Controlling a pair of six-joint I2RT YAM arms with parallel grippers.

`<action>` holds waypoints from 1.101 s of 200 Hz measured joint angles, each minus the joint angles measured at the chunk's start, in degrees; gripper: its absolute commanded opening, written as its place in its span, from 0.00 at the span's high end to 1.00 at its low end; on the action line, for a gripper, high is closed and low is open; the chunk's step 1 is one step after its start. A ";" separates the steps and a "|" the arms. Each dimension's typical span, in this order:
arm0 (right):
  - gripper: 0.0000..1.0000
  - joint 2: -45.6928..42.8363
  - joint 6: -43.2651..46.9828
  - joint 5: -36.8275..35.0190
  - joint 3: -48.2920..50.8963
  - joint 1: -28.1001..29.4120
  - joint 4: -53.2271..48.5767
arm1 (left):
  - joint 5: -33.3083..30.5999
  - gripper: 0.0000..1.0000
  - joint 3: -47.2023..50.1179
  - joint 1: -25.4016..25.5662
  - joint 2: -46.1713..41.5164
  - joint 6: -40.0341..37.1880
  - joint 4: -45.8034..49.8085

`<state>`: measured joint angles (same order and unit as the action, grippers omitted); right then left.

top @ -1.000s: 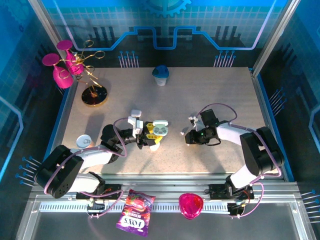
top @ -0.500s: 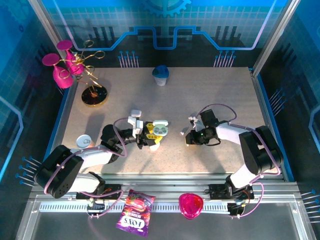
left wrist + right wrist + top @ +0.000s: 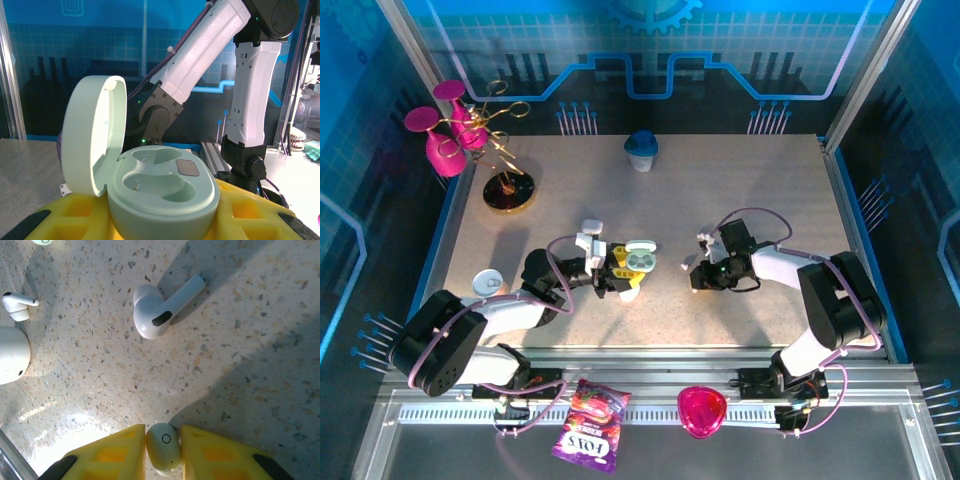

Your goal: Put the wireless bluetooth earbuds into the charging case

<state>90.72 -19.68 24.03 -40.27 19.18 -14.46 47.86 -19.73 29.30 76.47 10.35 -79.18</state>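
While the left gripper [image 3: 623, 275] clamps the open charging case [image 3: 162, 192], wells empty, the right gripper [image 3: 163, 440] pinches one earbud [image 3: 162, 449] at the counter [image 3: 240, 390]; a second earbud [image 3: 159, 312] lies loose, nothing inserted yet.

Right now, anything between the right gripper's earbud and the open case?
Only a stemmed earbud lying flat on the table ahead of the right gripper and its pinched earbud. The charging case has its lid up, wells empty.

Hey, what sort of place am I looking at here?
Probably a robot test cell or demo booth: a left arm and right arm mounted on a metal rail along a speckled table, blue circuit-print backdrop panels, and aluminium framing.
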 measured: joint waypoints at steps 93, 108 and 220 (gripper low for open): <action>0.84 -9.66 -0.90 -9.29 0.46 0.81 -3.15 | -0.02 0.77 0.00 0.00 0.61 -0.02 0.00; 0.84 -13.92 -1.75 -14.27 0.44 1.44 -4.70 | 0.00 0.77 0.00 0.00 0.83 -0.02 0.00; 0.86 -25.83 -10.10 -56.83 -9.01 20.76 -22.67 | 0.00 0.77 -0.13 0.00 3.13 -0.22 0.02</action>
<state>64.88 -29.78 -32.80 -49.28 39.94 -37.12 47.86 -19.86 29.30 79.59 10.13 -79.15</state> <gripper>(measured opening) 0.144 0.365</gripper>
